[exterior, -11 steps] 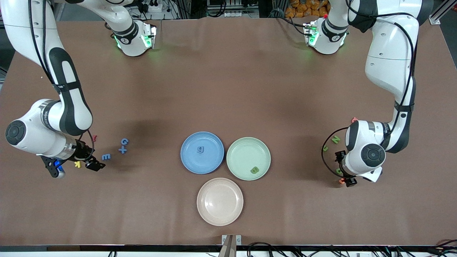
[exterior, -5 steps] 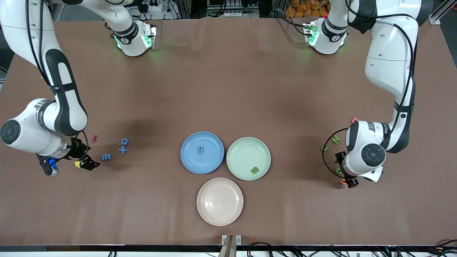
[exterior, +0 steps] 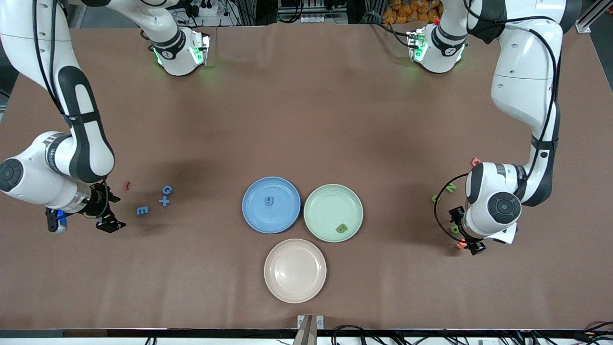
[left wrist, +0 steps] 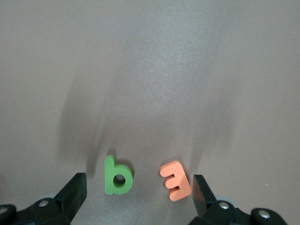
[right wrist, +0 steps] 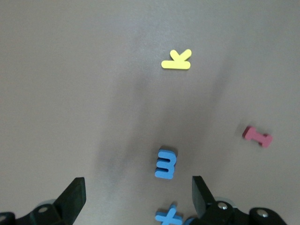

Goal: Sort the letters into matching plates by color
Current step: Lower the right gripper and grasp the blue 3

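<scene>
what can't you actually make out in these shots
- Front view: the yellow K is hidden under the right arm; only the right wrist view shows it.
- Front view: the green b is mostly covered by the left arm.
- Right wrist view: the blue cross is cut off by the picture's edge.
- Front view: the green letter beside the N is too small to read.

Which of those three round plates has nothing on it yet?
The pinkish plate, the one nearest the front camera. The blue plate already carries a blue g, and the green plate holds a green B.
</scene>
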Tool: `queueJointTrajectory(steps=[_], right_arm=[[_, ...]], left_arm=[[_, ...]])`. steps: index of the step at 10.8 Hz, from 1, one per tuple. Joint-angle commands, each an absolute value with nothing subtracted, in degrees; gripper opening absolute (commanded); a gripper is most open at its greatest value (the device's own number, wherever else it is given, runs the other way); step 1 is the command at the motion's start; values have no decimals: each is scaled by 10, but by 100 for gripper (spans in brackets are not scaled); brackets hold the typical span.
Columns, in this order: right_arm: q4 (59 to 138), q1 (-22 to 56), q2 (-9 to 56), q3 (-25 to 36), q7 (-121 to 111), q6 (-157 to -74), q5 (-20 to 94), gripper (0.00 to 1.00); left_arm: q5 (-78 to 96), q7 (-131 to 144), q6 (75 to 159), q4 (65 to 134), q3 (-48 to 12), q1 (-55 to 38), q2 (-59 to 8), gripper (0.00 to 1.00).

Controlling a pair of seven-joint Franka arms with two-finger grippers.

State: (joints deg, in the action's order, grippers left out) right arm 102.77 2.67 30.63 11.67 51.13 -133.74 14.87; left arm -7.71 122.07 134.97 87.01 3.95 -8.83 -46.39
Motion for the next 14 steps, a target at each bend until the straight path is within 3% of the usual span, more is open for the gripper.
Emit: queueJointTrajectory(steps=[1, 5, 10, 14], right_arm=[[1033, 32, 320, 115, 574, -1351, 149, 100], [1100, 40, 329, 113, 590, -1478, 151, 100], [1107, 48, 342, 112, 589, -1484, 155, 100], [1112, 52, 359, 111, 583, -1509, 154, 99]], left_arm=[[-78, 1276, 1346, 882, 38, -98, -454, 100], [-77, 1318, 1345, 884, 30, -94, -452, 100], [-36, 1283, 1336, 884, 8, -80, -425, 100], [0, 1232, 1282, 889, -9, -63, -417, 100]])
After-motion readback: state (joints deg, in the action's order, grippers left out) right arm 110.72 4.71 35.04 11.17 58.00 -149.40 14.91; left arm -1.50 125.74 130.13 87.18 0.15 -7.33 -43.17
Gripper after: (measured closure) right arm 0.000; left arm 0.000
